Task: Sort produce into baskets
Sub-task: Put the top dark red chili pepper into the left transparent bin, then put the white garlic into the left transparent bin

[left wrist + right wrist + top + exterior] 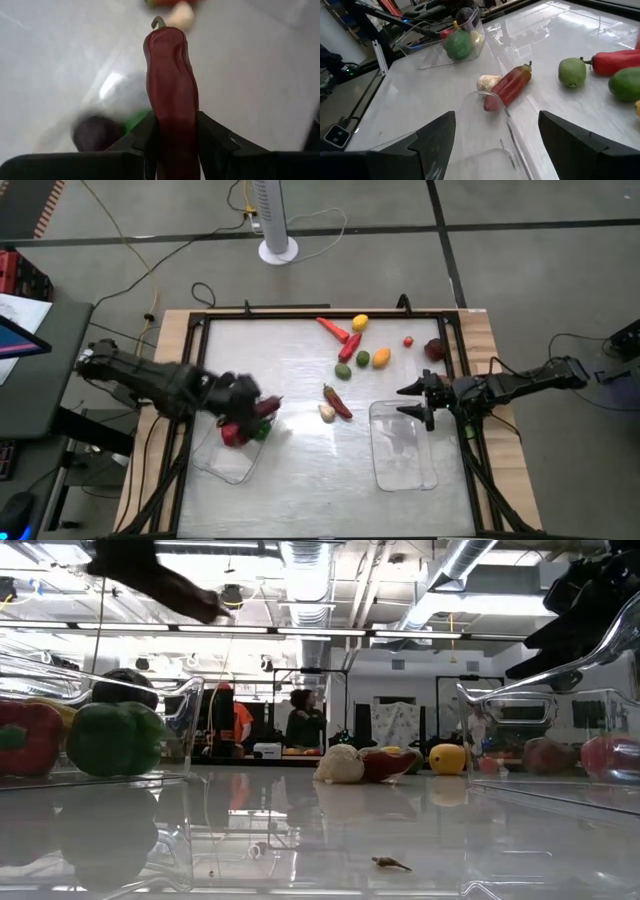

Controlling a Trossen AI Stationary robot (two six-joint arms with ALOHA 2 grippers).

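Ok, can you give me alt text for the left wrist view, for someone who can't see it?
The left hand grips a long dark red toy chili pepper between its two dark fingers, stem pointing away, above the glossy white table. Blurred behind it lie a green piece, a dark rounded piece and a whitish piece.

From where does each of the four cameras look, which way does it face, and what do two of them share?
High view: above, facing down at the table; both arms show.
Low view: at tabletop height, facing across into the room; arm parts show at the top.
Left wrist view: on the left arm, facing past the left gripper, shut on a dark red pepper.
Right wrist view: on the right arm, facing past the open right gripper at the near tray.
Shared: high and right wrist views both show the garlic.
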